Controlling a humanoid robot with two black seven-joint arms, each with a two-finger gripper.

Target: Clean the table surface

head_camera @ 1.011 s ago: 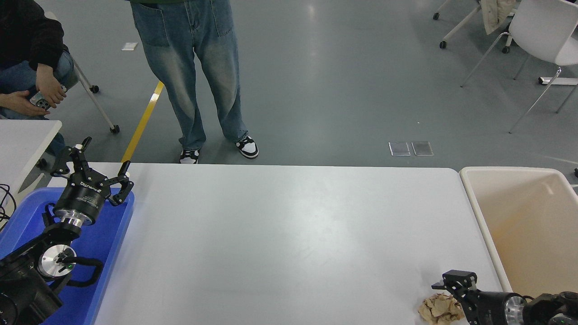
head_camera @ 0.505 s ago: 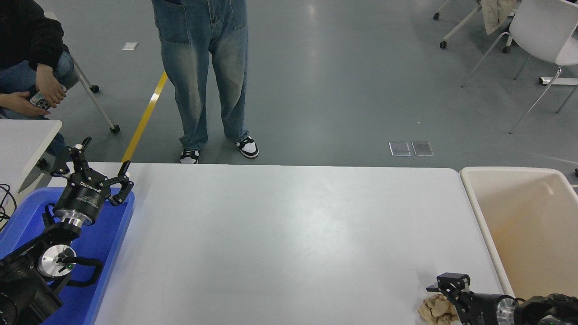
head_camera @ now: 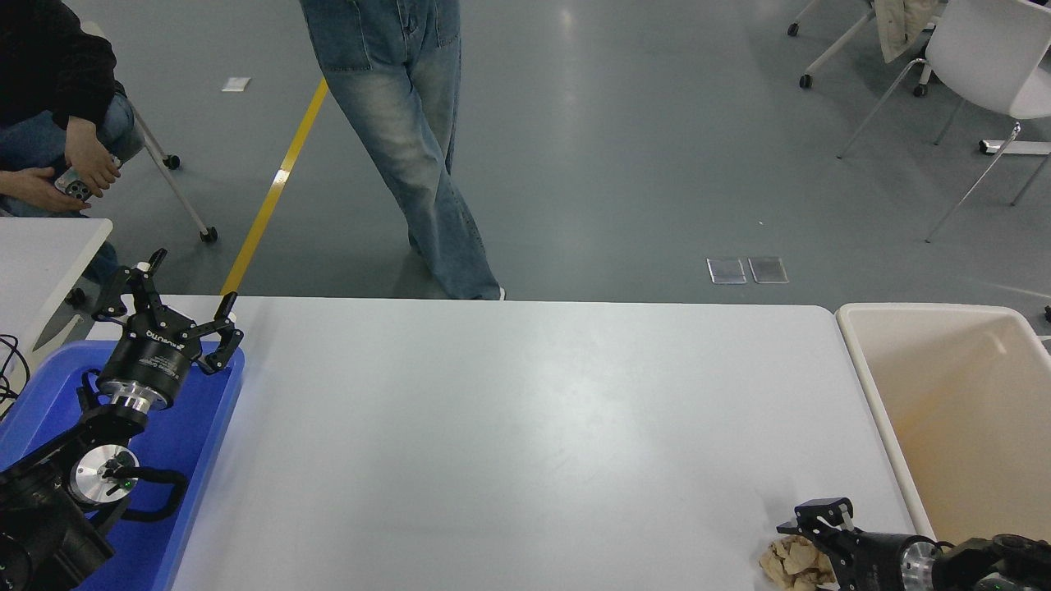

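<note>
The bench (head_camera: 525,427) is lying wide and white across the view. The right gripper (head_camera: 809,538) is sitting at its near right corner, touching a crumpled brown paper wad (head_camera: 788,564); its grip cannot be told. The left gripper (head_camera: 176,300) is hanging spread apart over a blue tray (head_camera: 193,443)

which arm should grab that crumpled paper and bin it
Right: the right gripper is already at the crumpled paper, beside the beige bin. The left gripper sits far off over the blue tray.
</note>
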